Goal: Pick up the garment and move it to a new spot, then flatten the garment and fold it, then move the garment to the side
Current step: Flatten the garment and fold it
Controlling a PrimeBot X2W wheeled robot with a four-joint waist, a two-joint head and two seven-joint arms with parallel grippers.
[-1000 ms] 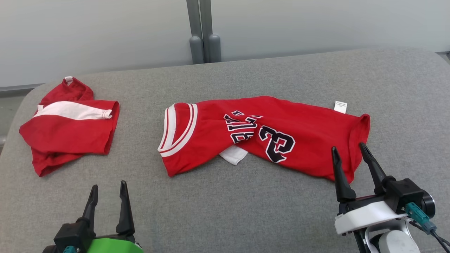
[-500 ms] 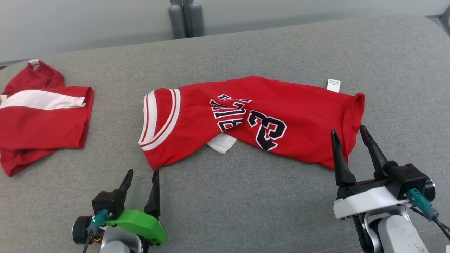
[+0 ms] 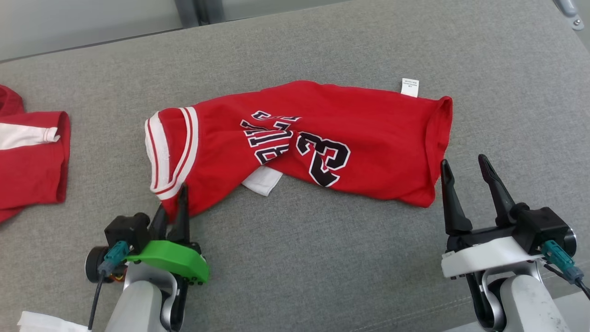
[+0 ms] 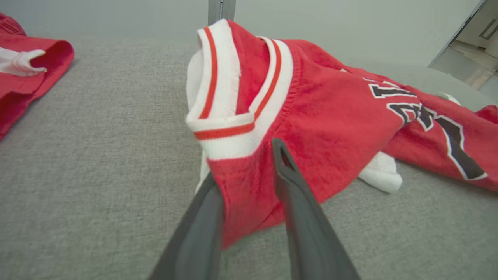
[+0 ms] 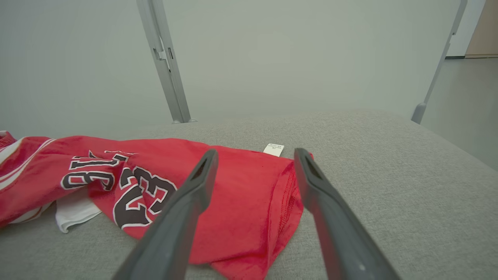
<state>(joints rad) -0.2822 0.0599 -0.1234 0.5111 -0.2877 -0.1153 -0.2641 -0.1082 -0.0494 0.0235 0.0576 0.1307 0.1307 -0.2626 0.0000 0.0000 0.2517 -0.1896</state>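
The garment (image 3: 322, 138), a red jersey with black lettering and a white-striped collar, lies crumpled across the middle of the grey cushion (image 3: 299, 258). My left gripper (image 3: 175, 203) is at its near left corner, below the collar, closing on a fold of red cloth. The left wrist view shows that fold of the garment (image 4: 330, 116) lying between the two dark fingers (image 4: 290, 186). My right gripper (image 3: 463, 161) stands open just off the garment's right hem, holding nothing. In the right wrist view the hem of the garment (image 5: 233, 182) lies between and below that gripper (image 5: 256, 152).
A second red garment with a white stripe (image 3: 27, 161) lies at the cushion's left edge and also appears as red cloth (image 4: 23, 74) in the left wrist view. A grey post (image 3: 189, 11) stands behind the cushion. Something white (image 3: 41, 323) sits at the bottom left.
The camera has tilted down and to the right. My left gripper moved forward to the jersey's near left corner and is closing on it. The right gripper stays open by the hem.
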